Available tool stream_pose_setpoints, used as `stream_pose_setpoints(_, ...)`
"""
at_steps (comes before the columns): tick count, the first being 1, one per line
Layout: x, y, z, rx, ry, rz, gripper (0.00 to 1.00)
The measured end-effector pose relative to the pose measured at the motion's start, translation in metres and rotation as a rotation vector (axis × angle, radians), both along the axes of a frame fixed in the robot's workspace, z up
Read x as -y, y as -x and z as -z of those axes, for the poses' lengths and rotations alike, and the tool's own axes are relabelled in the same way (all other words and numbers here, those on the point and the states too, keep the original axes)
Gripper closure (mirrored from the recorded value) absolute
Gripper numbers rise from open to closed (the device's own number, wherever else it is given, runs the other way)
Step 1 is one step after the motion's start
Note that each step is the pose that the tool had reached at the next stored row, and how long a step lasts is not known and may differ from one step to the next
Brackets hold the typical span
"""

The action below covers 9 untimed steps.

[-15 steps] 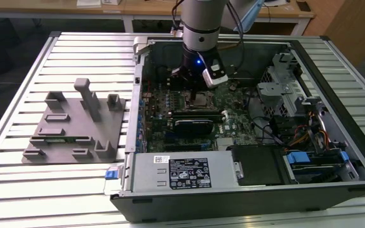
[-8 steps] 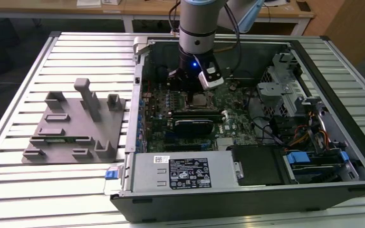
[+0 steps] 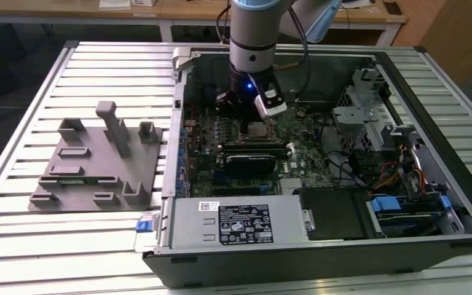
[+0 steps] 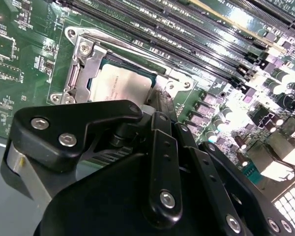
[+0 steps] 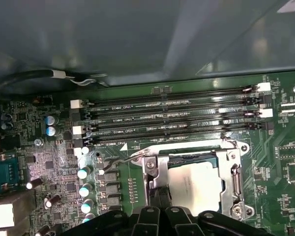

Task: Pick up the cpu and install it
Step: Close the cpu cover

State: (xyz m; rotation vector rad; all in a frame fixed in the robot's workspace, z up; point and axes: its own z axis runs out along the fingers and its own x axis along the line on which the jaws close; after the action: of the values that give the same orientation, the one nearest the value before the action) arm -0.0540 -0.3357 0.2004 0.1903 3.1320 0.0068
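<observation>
The cpu [image 3: 257, 128] is a small silvery square lying flat in its socket on the green motherboard, inside the open computer case. Both wrist views show the cpu [image 4: 119, 84] [image 5: 194, 182] framed by the metal socket bracket [image 4: 81, 66] [image 5: 236, 183]. My gripper [image 3: 248, 121] hangs straight down over the socket. Its black fingers come together at one edge of the chip, with the gripper [image 4: 158, 100] [image 5: 159, 192] shut and nothing seen between them. The cpu is not lifted.
Memory slots [image 5: 172, 123] run beside the socket. A black block [image 3: 249, 161] sits just in front of it and the grey power-supply box [image 3: 236, 222] lies at the case front. Drive cages and cables [image 3: 383, 160] crowd the exterior view's right. A grey fixture plate [image 3: 96, 163] stands outside the case.
</observation>
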Motion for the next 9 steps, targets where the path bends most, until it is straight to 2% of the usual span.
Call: stream_pose_setpoints(9,-0.0001,-0.0001,0.0011,0.0003,-0.0005,0.000,0.89)
